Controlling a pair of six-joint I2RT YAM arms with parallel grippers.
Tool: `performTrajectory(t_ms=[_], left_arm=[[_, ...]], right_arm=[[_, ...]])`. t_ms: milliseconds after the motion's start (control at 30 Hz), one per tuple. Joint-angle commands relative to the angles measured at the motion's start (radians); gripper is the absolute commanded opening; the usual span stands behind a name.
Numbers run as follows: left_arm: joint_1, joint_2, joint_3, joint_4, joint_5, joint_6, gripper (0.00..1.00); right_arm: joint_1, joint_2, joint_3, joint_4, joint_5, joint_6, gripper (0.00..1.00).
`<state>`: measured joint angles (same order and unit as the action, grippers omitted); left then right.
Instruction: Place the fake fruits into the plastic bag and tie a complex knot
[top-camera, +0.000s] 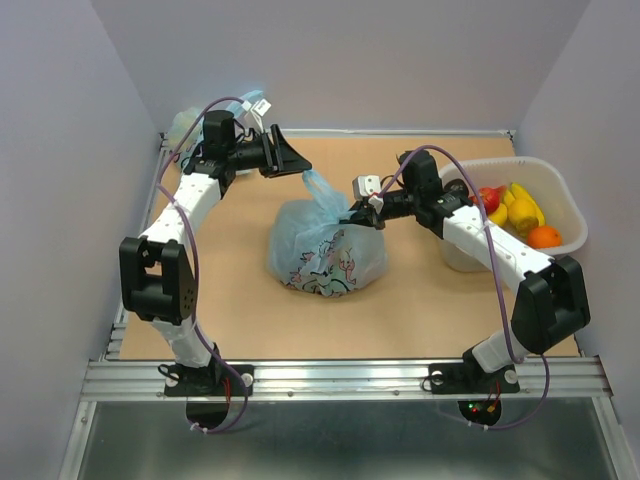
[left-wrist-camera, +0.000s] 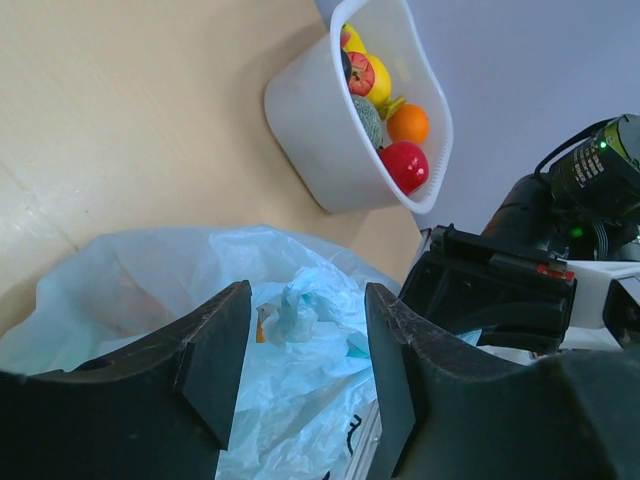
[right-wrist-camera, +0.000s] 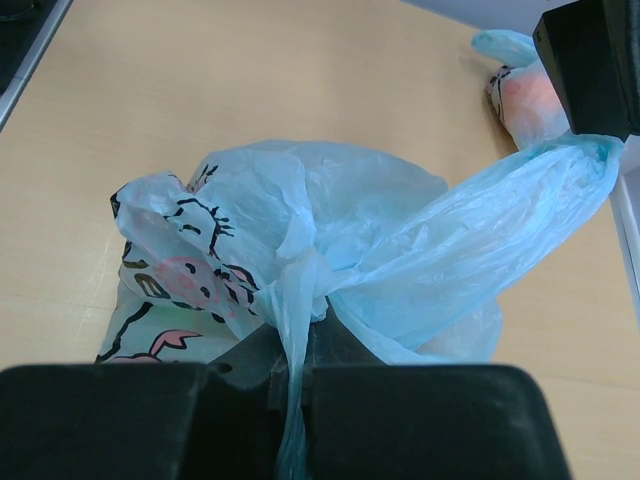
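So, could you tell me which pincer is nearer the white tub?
Right. The right pincer, shut on a bag handle, is a short way left of the tub; the left pincer is farther left.

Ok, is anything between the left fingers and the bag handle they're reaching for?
Nothing visible. The stretched handle of the plastic bag runs straight to the left fingers, its tip against them. The right fingers pinch the other handle, clear of that path.

White tub (top-camera: 458, 256) at the tan table's (top-camera: 400, 315) right edge — small bluish bag (top-camera: 183, 127) far left.
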<state>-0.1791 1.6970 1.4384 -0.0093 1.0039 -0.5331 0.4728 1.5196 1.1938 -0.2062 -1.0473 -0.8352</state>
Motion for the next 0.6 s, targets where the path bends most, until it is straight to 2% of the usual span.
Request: performTrajectory(t_ms=[0, 300, 367, 433, 467, 567], left_arm=[[-0.007, 0.003, 0.001, 0.057, 0.039, -0.015, 0.60], [-0.010, 0.015, 0.008, 0.011, 0.027, 0.024, 0.60], [-0.010, 0.013, 0.004, -0.011, 0.032, 0.028, 0.56], [-0.008, 0.007, 0.002, -0.009, 0.047, 0.030, 0.44], [-0.008, 0.006, 0.005, -0.003, 0.059, 0.025, 0.34], [-0.010, -0.006, 0.007, 0.043, 0.122, -0.013, 0.15]], right_arm=[[0.009, -0.012, 0.001, 0.002, 0.001, -0.021, 0.01], [0.009, -0.007, 0.003, -0.004, 0.009, -0.027, 0.00], [0.009, -0.007, 0.001, -0.006, 0.009, -0.028, 0.00], [0.009, -0.004, 0.001, -0.005, 0.012, -0.028, 0.00], [0.009, -0.001, 0.003, -0.006, 0.013, -0.027, 0.00], [0.007, 0.010, 0.007, -0.005, 0.026, -0.004, 0.00]])
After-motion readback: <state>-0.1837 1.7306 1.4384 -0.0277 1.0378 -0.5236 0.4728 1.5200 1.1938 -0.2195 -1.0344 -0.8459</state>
